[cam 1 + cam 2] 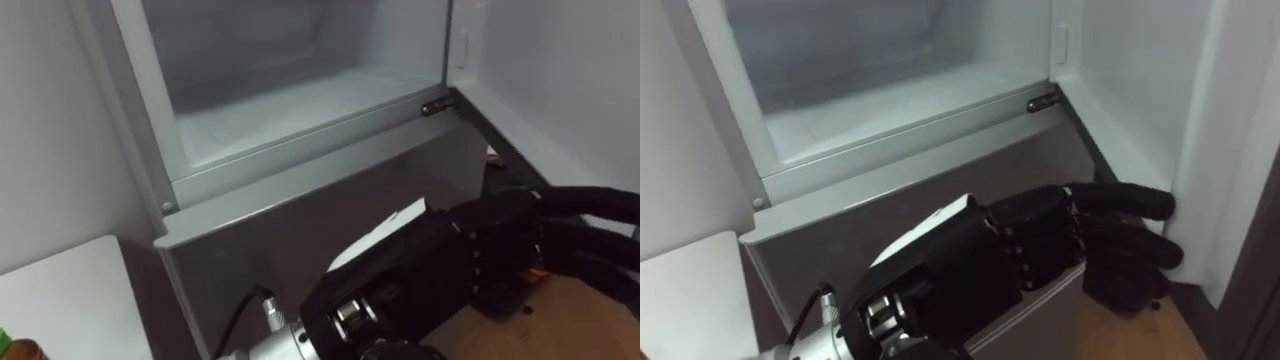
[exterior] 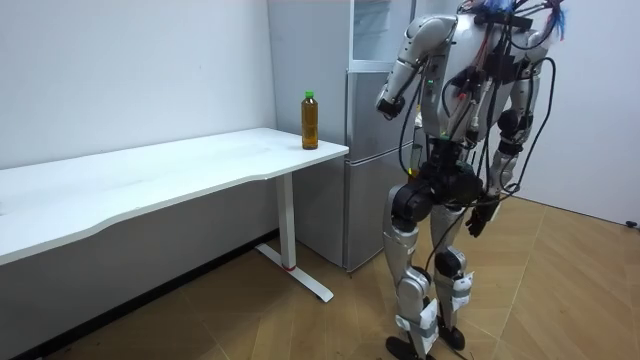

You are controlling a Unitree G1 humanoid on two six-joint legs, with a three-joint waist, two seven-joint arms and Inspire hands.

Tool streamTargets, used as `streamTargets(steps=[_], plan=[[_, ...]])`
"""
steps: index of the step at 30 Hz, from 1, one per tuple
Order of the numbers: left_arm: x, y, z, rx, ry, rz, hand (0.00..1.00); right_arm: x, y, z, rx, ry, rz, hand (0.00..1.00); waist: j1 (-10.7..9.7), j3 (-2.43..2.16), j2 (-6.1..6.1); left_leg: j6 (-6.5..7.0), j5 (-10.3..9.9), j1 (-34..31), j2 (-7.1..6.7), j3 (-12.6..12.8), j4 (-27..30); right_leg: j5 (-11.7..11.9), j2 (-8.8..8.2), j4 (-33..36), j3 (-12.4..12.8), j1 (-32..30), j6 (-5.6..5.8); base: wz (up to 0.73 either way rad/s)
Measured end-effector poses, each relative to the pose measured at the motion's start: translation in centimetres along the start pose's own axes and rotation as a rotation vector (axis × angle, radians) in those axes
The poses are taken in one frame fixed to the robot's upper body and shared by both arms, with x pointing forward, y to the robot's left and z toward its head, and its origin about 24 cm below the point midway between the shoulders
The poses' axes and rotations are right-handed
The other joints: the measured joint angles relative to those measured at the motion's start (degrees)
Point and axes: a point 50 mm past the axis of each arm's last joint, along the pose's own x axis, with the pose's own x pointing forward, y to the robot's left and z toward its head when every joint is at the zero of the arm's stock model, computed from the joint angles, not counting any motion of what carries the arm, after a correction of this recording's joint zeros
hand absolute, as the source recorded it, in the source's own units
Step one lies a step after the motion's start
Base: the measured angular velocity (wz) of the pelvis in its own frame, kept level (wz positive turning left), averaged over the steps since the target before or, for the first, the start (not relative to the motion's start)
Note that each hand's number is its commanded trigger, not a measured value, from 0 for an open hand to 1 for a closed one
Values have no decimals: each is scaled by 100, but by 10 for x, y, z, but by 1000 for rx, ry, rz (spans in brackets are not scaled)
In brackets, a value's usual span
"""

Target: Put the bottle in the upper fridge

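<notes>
Black left hand [image 1: 1040, 250] reaches across the grey front of the fridge [image 1: 840, 235], just below its open upper compartment [image 1: 890, 100]; fingers stretched out, loosely together, pointing toward the open door [image 1: 1240, 130], holding nothing. Right hand [image 2: 478, 220] hangs at the robot's side. Bottle [image 2: 310, 120] in neither hand: upright on the white desk [image 2: 150, 180], at the corner nearest the fridge. Green cap, amber contents, looks like clear plastic. Judged well filled, so fairly heavy; wall stiff while full but smooth and may slip. Best hold: wrap round mid-body, thumb opposite, not the cap. Tall and narrow, so a nudge could tip it
</notes>
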Motion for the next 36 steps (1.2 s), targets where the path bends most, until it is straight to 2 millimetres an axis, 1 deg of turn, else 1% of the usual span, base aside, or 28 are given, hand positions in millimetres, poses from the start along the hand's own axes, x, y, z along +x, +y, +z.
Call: streamTargets(steps=[1,4,5,6,8,9,11,15,17,22,24,27,29,30,31,33,34,36], plan=[[2,1,-2,-3,8,-8,0,0,-2,0,-1,3,-3,0,-32,3,5,-3,-1,-4,8,31,0,4,22,9,57,-22,-7,-16],[5,4,-6,-9,24,-11,0,-2,-13,-8,-2,39,-30,0,-131,4,20,-27,-14,1,50,149,5,16,55,17,90,-50,-27,-15],[6,6,-7,-9,30,-11,0,-3,-17,-10,-7,46,-41,0,-134,9,29,-43,-24,10,71,174,7,24,76,14,119,-56,-40,-18],[7,6,-7,-8,31,-12,0,-3,-19,-11,-10,49,-46,0,-151,11,33,-51,-28,12,79,181,9,24,81,13,126,-56,-44,-11],[9,7,-6,-1,30,-17,0,-5,-26,-17,-22,87,-74,0,-263,21,55,-70,-38,13,101,184,13,10,83,18,151,-57,-68,0],[9,7,-6,-1,30,-18,0,-6,-28,-18,-28,94,-76,0,-285,24,59,-79,-42,16,108,189,14,7,83,20,157,-58,-74,-11],[9,7,-8,-6,34,-24,0,-6,-28,-19,-70,114,-78,0,-283,30,67,-122,-64,51,159,323,26,11,126,26,239,-69,-107,-25],[14,7,-13,-13,59,-41,0,-5,-28,-16,-111,109,-77,0,-270,32,64,-140,-63,64,185,387,69,-4,153,46,289,-69,-138,-10],[14,8,-17,-22,73,-34,0,-4,-26,-9,-124,95,-73,0,-253,36,55,-140,-63,59,199,422,151,-37,162,111,358,-90,-164,-15],[18,5,-17,-24,71,-52,0,-2,-22,1,-104,67,-77,0,-278,36,35,-143,-60,-36,235,422,216,-38,176,116,359,-161,-189,-2],[19,5,-16,-20,68,-56,0,-2,-22,2,-97,65,-76,0,-278,26,15,-150,-56,-36,246,421,221,-48,182,115,348,-157,-206,0],[18,6,-16,-17,71,-55,0,-2,-23,1,-94,67,-86,0,-276,24,11,-164,-48,-37,253,400,221,-58,174,111,255,-141,-225,4],[17,7,-15,-12,74,-45,0,-3,-23,-1,-98,72,-86,0,-265,24,10,-174,-43,-42,263,382,218,-53,168,131,149,-135,-233,2],[17,8,-15,-9,76,-36,0,-3,-23,-1,-103,72,-87,0,-248,23,11,-179,-39,-42,265,379,213,-53,160,132,68,-135,-234,0],[17,8,-15,-8,77,-33,0,-3,-23,-1,-103,72,-87,0,-234,23,10,-181,-38,-40,265,378,213,-53,159,132,57,-135,-234,0],[16,9,-14,-3,76,-31,0,-3,-23,-1,-109,71,-86,0,-142,19,7,-201,-26,-40,264,354,213,-53,150,138,-11,-135,-236,-2],[16,9,-14,1,78,-32,0,-3,-23,-1,-109,72,-87,0,-109,15,0,-207,-23,-41,261,297,210,-53,137,135,-102,-125,-236,14],[14,10,-12,11,80,-30,0,-2,-23,0,-109,68,-87,0,-84,0,0,-209,-21,-67,262,284,209,-53,117,123,-257,-120,-237,22]])
